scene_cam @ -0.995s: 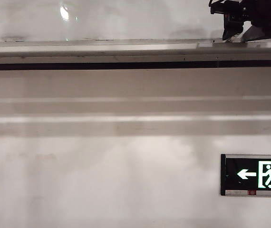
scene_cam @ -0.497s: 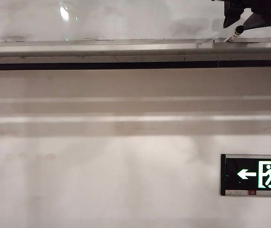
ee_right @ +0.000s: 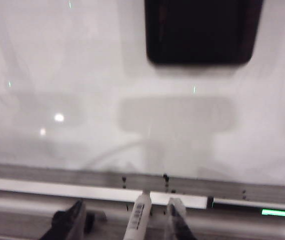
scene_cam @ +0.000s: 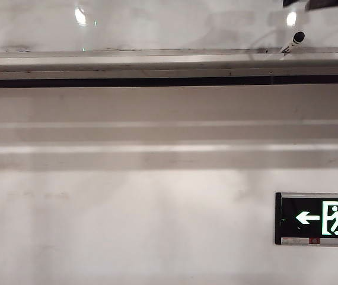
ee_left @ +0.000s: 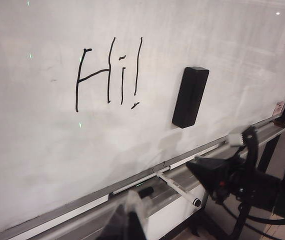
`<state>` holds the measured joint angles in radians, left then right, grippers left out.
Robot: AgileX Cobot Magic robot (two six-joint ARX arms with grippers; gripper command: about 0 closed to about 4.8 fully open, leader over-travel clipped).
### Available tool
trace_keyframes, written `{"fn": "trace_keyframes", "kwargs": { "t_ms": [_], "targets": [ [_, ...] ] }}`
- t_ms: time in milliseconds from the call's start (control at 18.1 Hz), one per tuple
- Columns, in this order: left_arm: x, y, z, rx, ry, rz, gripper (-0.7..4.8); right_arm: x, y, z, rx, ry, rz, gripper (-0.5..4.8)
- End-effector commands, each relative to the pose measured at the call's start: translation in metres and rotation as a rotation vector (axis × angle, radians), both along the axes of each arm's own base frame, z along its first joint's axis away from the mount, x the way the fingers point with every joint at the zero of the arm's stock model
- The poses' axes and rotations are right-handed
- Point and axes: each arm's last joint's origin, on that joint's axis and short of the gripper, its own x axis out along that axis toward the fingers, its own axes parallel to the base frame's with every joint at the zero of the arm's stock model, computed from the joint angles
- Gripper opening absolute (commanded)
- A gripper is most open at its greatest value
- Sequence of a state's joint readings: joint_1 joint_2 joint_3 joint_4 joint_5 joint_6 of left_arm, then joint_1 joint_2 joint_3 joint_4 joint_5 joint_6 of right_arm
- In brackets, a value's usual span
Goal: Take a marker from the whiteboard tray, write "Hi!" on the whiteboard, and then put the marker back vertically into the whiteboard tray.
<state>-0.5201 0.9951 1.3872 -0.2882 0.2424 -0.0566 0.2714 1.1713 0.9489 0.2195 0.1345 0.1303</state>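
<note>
Withdrawing upward: right gripper (ee_right: 125,220), jaws parted, holding nothing, has lifted off the marker (scene_cam: 293,43), which now leans on the whiteboard tray (scene_cam: 127,61) against the whiteboard (ee_left: 42,150). "Hi!" (ee_left: 110,75) written; return looks complete. Left gripper (ee_left: 127,225): opening indiscernible.

Black eraser (ee_left: 190,97) stuck on board; green exit sign (scene_cam: 317,218) on wall below.

Marker (ee_left: 178,188) lies across whiteboard tray (ee_left: 132,197) below whiteboard (ee_left: 42,140)
</note>
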Motion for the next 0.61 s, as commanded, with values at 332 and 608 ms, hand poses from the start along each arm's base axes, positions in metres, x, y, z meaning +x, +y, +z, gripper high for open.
{"fn": "trace_keyframes", "kwargs": {
  "t_ms": [332, 608],
  "targets": [
    [-0.002, 0.001, 0.004, -0.008, -0.022, -0.009, -0.05, -0.032, -0.009, 0.03, 0.031, -0.115, 0.003, -0.01],
    [-0.01, 0.006, -0.001, 0.028, -0.013, 0.009, -0.05, -0.09, -0.023, 0.048, 0.02, -0.118, 0.062, -0.01]
  ]
}}
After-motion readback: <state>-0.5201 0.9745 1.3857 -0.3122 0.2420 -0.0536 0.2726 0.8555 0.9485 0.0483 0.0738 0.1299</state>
